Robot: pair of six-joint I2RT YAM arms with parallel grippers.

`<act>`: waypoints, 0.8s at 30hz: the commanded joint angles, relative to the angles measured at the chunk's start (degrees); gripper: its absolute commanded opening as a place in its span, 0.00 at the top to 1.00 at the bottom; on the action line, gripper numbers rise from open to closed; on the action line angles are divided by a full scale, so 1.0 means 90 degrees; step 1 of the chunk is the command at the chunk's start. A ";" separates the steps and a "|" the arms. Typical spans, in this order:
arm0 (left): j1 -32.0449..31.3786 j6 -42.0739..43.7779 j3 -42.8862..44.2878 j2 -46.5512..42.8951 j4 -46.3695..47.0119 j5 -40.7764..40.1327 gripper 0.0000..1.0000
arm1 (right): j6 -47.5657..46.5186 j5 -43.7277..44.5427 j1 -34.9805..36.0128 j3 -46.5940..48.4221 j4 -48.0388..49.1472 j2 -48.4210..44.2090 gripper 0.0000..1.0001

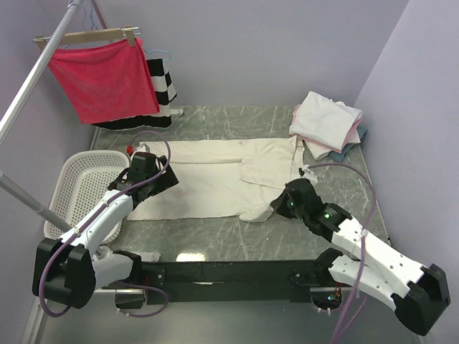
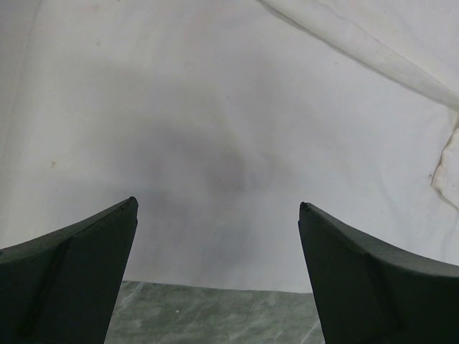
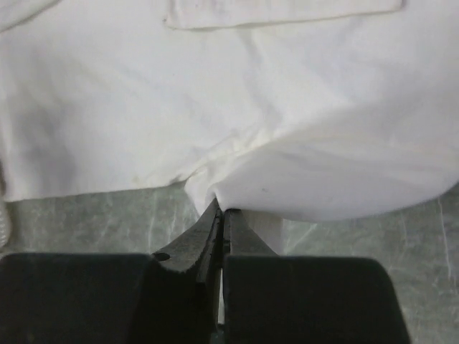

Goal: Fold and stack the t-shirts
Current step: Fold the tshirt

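A cream t-shirt [image 1: 215, 179] lies spread flat across the middle of the green marble table. My left gripper [image 1: 166, 178] is open over the shirt's left edge; in the left wrist view its fingers [image 2: 79, 265] straddle the cloth [image 2: 229, 129] near its hem. My right gripper [image 1: 276, 204] is shut on the shirt's near right corner; the right wrist view shows the cloth [image 3: 301, 165] pinched at the fingertips [image 3: 224, 211] and lifted slightly. A stack of folded t-shirts [image 1: 326, 123], cream over pink and blue, sits at the far right.
A white laundry basket [image 1: 75, 188] stands at the left table edge. A red cloth on a hanger [image 1: 104, 79] and a black-and-white striped garment [image 1: 161, 82] hang from a rack at the back left. Walls close in left and right.
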 commanded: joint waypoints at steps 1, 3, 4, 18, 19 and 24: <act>-0.0030 0.0053 0.0182 0.0084 -0.0070 -0.0049 0.00 | -0.0824 -0.0351 -0.0534 0.0539 0.0835 0.1289 1.00; -0.0030 0.0063 0.0221 0.0162 -0.0109 -0.0079 0.00 | -0.1059 -0.0283 -0.0768 0.1037 0.0893 0.2078 1.00; -0.0030 0.0053 0.0240 0.0181 -0.0158 -0.0088 0.00 | -0.1166 -0.0370 -0.0847 0.1280 0.0990 0.2315 1.00; -0.0020 0.0034 0.0318 0.0494 -0.0305 -0.0284 0.01 | -0.2085 -0.0048 -0.1258 0.2612 0.0953 0.3510 0.24; -0.0030 0.0043 0.0319 0.0533 -0.0315 -0.0284 0.01 | -0.2075 -0.0203 -0.1258 0.2485 0.0865 0.3383 0.24; -0.0030 0.0102 0.0406 0.0689 -0.0266 -0.0196 0.01 | -0.1734 -0.0965 -0.1248 0.1880 0.0337 0.2738 0.31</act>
